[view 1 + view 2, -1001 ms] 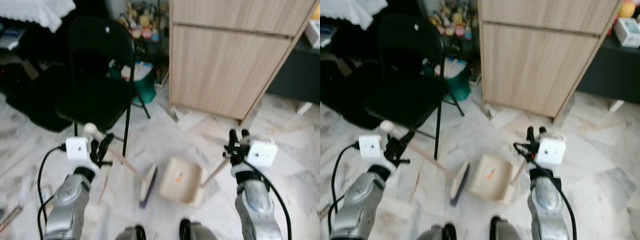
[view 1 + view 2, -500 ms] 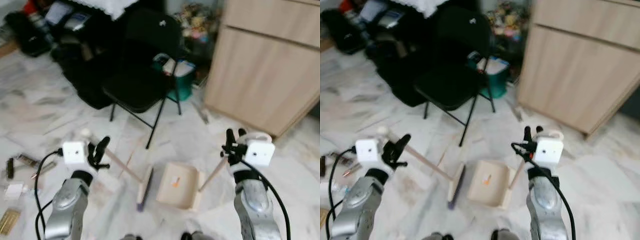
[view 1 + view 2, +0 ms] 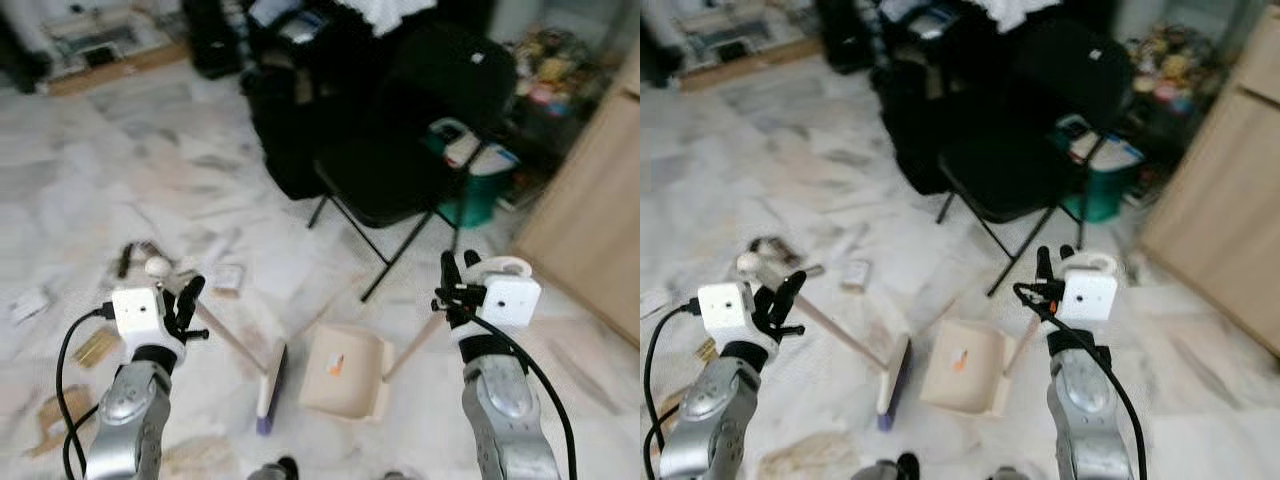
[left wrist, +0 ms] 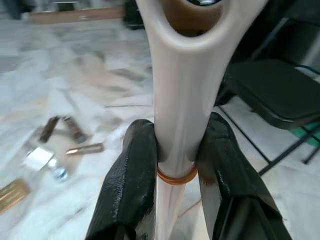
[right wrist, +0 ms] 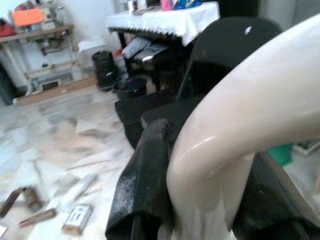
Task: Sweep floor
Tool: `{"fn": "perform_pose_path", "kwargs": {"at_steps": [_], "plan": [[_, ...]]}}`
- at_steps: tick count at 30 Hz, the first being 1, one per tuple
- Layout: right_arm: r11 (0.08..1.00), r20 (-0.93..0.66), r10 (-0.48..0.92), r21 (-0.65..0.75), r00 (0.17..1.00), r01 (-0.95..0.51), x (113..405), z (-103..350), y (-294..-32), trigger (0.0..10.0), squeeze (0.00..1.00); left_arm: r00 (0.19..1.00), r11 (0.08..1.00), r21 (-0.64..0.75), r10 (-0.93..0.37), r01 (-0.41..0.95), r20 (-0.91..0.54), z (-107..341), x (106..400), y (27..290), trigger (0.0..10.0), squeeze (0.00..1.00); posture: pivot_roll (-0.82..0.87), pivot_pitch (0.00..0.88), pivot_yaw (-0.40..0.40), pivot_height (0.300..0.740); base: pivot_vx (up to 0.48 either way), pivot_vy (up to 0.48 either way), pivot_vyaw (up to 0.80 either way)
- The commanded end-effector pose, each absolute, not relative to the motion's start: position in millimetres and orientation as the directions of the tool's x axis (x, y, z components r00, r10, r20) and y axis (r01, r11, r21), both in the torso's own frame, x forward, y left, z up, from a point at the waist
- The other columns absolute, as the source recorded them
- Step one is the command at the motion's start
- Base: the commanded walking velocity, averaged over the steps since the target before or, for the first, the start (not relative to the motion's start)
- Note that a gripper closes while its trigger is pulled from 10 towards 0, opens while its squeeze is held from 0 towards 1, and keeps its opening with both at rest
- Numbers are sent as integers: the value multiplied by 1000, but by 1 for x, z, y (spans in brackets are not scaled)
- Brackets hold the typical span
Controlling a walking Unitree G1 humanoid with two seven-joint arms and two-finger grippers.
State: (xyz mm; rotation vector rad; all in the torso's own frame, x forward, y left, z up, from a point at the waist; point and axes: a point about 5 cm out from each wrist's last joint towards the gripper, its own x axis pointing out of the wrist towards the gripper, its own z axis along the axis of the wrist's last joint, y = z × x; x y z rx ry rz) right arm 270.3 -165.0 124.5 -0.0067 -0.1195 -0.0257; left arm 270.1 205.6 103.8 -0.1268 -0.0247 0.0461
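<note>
Both arms are up in front of the robot, each with a tool in hand. The left pincer (image 3: 186,303) is clenched on the broom (image 3: 232,343), black fingers (image 4: 131,185) pressed on either side of the cream handle just above an orange ring, as the left wrist view shows plainly. From there the handle slopes down and to the right, and the broom's head, with its purple bristles, sits on the marble floor (image 3: 110,190) just left of the dustpan (image 3: 345,373).

Over on the right, the right pincer (image 3: 457,277) is grasping the dustpan handle, the cream grip wedged between its dark fingers (image 5: 145,185). The shaft runs down and left to the cream pan, which lies on the floor between the two arms, near the robot's feet, with a small orange speck inside it.

Farther off, a black folding chair (image 3: 415,170) stands at centre right, a green bin (image 3: 480,195) just behind it, and a light wooden cabinet (image 3: 590,240) at the far right. Left of the broom handle, scattered litter (image 3: 215,270) lies on the floor: small packets, brown sticks, a scrap of card. The far background is blurred.
</note>
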Motion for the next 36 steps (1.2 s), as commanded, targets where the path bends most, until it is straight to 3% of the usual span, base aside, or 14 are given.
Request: {"fn": "perform_pose_path", "kwargs": {"at_steps": [1, 13, 36], "plan": [[1000, 156, -15, -4, 988, 15, 273, 134, -164, 10000, 0, 995, 991, -113, 78, -70, 68, 112, 269, 210, 10000, 0, -153, 157, 18, 740, 0, 0, 781], [1000, 161, 12, 14, 987, -14, 275, 136, -163, 10000, 0, 991, 986, -125, 117, -108, 62, 112, 267, 212, 10000, 0, -147, 178, 17, 740, 0, 0, 781], [998, 156, 47, 27, 987, -51, 279, 137, -158, 10000, 0, 991, 986, -128, 114, -104, 71, 115, 269, 211, 10000, 0, -140, 178, 20, 740, 0, 372, 0]]}}
